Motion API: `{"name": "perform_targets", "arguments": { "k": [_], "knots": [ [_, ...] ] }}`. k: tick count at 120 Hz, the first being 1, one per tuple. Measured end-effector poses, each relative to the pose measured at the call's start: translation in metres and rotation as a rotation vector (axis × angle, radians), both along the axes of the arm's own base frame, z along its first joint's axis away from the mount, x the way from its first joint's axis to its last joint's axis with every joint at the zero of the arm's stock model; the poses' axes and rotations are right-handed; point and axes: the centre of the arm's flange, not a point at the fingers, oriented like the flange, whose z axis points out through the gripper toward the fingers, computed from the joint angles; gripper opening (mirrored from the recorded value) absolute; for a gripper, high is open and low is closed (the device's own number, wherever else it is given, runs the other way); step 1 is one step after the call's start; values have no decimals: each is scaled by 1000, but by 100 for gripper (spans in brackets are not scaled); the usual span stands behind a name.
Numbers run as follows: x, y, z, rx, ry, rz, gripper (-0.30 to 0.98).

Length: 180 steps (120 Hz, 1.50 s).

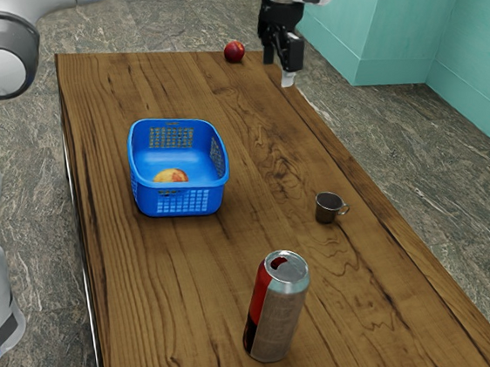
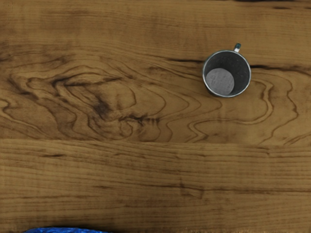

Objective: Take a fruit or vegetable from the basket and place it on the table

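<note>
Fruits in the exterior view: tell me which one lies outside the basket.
The red fruit: it sits on the table, near the edge at the top of the exterior view. The yellow-orange fruit is inside the blue basket.

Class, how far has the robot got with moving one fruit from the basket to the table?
Possibly done: a red fruit lies on the table, though its origin can't be told. In hand: nothing visible at the gripper. Left: perhaps nothing; otherwise, the yellow-red fruit in the basket needs moving.
</note>
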Motion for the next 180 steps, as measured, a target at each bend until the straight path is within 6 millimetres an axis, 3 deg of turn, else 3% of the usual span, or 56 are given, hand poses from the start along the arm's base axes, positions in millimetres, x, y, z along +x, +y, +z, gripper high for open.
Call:
{"name": "perform_targets", "arguments": {
  "k": [15,26,36,43,49,57,66,76,87,106,114,124,138,157,180],
  "knots": [
    [-5,37,0,0,16,56,69],
    [-10,53,3,-1,16,78,69],
    [-39,54,77,8,-117,78,69],
    [-63,53,115,11,-183,75,69],
    [-75,53,131,11,-205,74,69],
    [-79,53,131,10,-182,72,69],
    [-68,52,114,12,-125,70,69],
    [-47,51,81,20,-34,67,69],
    [-32,34,56,24,33,34,69],
    [-15,13,30,25,91,-10,69],
    [-8,7,-10,4,156,-29,69],
    [-23,-3,-53,-39,208,-60,69],
    [-44,-15,-86,-71,211,-89,69],
    [-63,7,-122,-78,205,-55,69],
    [-90,17,-144,-35,174,-58,69]
  ]
}}
